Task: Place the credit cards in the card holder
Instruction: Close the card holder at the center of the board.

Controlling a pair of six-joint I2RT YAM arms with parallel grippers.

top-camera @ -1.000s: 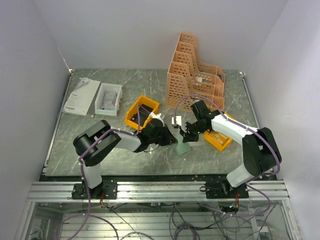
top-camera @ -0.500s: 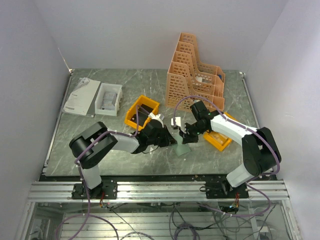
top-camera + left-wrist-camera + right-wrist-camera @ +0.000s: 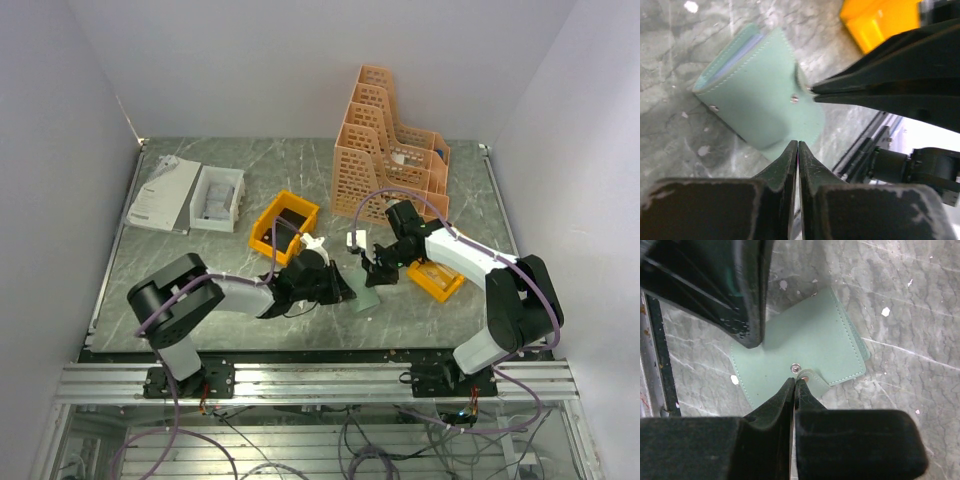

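The card holder [image 3: 367, 297] lies flat near the front edge of the table [image 3: 150, 260], wedged between both arms; the left gripper [image 3: 798, 146], jaws clenched on nothing, tips at its flap edge. The right gripper [image 3: 793, 384], jaws likewise pressed together, meets the snap tab; a yellow bin [image 3: 437, 280] crowds the right side.

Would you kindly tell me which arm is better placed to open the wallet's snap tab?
Probably right: the right tool, shut, sits at the snap tab of the card holder; the left tool sits at its edge.
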